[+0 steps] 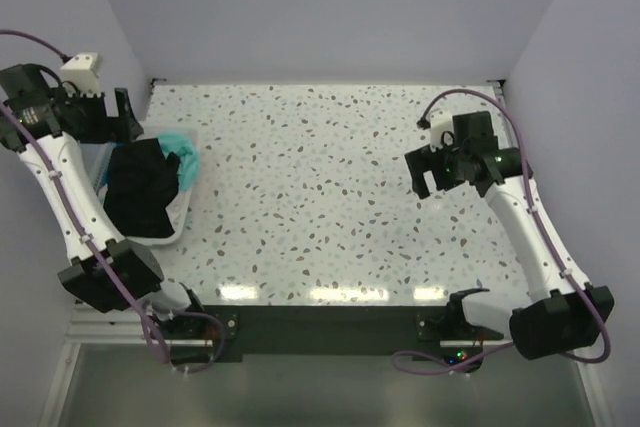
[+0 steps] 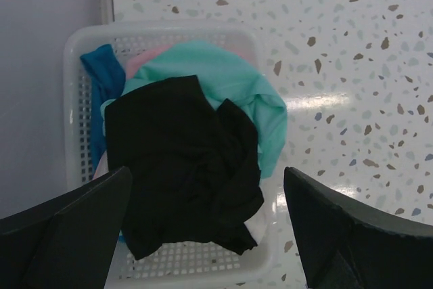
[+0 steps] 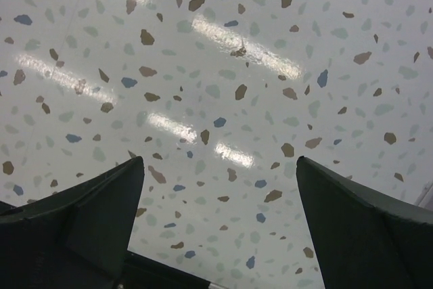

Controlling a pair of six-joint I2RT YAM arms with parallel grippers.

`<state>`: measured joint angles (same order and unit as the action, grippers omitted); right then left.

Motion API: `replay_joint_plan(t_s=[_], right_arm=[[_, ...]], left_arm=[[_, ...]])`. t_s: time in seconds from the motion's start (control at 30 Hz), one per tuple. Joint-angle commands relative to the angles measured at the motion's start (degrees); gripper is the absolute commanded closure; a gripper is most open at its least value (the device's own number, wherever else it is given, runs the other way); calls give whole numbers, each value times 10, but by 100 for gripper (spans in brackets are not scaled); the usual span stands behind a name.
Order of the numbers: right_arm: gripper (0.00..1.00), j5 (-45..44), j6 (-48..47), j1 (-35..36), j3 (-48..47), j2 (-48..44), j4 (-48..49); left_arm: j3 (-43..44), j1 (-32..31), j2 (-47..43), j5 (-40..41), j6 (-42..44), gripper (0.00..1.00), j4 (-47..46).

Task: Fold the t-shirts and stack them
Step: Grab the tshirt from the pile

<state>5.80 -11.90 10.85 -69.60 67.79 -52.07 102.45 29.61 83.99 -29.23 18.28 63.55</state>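
Observation:
A crumpled black t-shirt (image 2: 179, 167) lies on top of a teal t-shirt (image 2: 233, 76) in a white slatted basket (image 2: 169, 32) at the table's left edge. In the top view the black shirt (image 1: 140, 187) covers most of the basket and the teal shirt (image 1: 180, 155) shows at its far side. My left gripper (image 2: 207, 169) is open and empty, above the basket (image 1: 183, 219), its fingers wide to either side of the black shirt. My right gripper (image 3: 220, 160) is open and empty above bare table at the right (image 1: 425, 172).
A darker blue cloth (image 2: 101, 76) and a bit of pink cloth (image 2: 145, 59) lie under the shirts in the basket. The speckled table (image 1: 330, 207) is walled at the back and on both sides. The basket sits against the left wall.

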Motion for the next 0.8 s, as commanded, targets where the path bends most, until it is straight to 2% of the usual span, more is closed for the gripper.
replay_joint_plan(t_s=[0.0, 0.17, 0.6, 0.7, 0.77], right_arm=[[1, 22, -17, -1, 1, 35, -15], [1, 28, -17, 0, -14, 67, -22], [1, 36, -47, -1, -48, 115, -44], [1, 33, -59, 0, -58, 122, -55], [1, 32, -63, -1, -63, 125, -59]], left_arm=[[20, 61, 28, -22, 74, 0, 68], [-15, 94, 66, 24, 115, 0, 81], [-186, 91, 70, 125, 118, 0, -47], [-157, 86, 65, 88, 121, 0, -29], [-133, 64, 44, 95, 114, 0, -21]])
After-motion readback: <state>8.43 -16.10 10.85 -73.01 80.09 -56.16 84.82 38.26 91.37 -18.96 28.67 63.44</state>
